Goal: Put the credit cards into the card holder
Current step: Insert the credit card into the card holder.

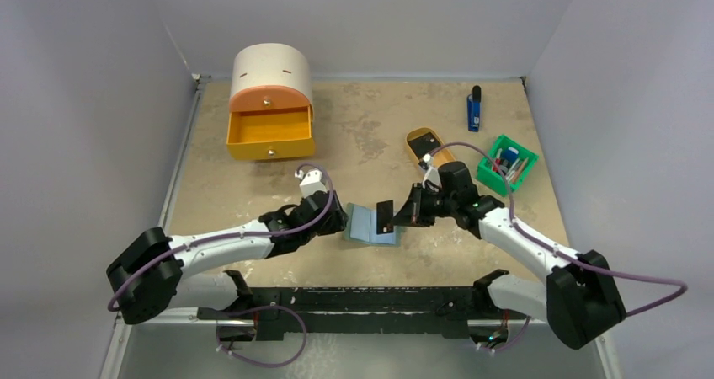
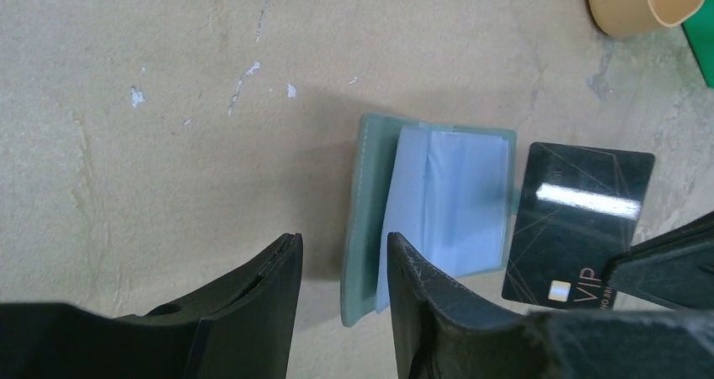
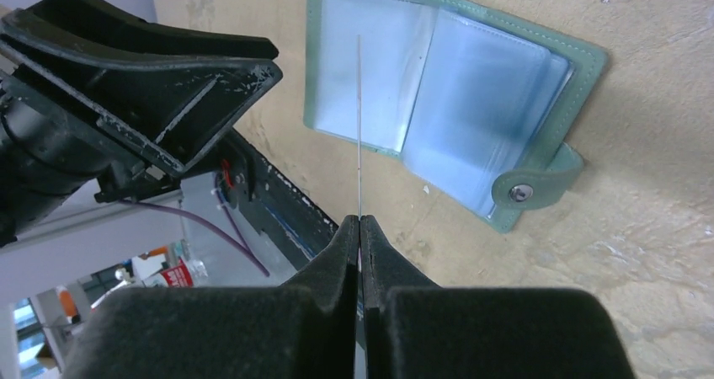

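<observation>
Our left gripper [image 2: 343, 244] stands open, its fingers straddling the near edge of the open wallet [image 2: 438, 210]; one finger may be touching it. Just beyond those fingertips, our right gripper [image 3: 360, 226] is pinched tight on a black card [image 2: 577, 219], held over the wallet.

Pale grey walls [image 1: 84, 101], mottled tan tabletop [image 1: 379, 126]
</observation>
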`<state>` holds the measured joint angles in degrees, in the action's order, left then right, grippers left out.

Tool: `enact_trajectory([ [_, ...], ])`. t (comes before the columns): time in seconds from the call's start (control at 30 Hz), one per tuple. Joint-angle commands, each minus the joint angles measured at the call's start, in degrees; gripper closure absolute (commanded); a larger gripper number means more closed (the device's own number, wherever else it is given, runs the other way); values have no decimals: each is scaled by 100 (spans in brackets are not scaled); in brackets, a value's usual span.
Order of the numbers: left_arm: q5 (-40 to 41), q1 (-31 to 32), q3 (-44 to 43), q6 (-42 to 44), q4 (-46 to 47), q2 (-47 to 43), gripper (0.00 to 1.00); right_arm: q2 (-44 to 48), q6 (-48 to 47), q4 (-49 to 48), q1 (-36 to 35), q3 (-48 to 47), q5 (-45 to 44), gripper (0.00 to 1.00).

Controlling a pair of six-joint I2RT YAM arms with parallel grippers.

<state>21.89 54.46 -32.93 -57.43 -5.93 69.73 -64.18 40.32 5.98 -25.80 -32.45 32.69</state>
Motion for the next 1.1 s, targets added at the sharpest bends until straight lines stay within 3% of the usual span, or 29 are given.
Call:
enact_trajectory([
  [0.0, -153, -9, 65, 22, 659, 91, 59, -332, 179, -488, -52, -63, 327, 100],
  [0.23, -338, -13, 214, -6, 1039, 268, 59, -845, 167, -447, -81, -171, 324, 100],
  [1.07, 16, -23, 283, -6, 738, 822, 72, -1974, 273, -957, -206, -392, 563, 100],
])
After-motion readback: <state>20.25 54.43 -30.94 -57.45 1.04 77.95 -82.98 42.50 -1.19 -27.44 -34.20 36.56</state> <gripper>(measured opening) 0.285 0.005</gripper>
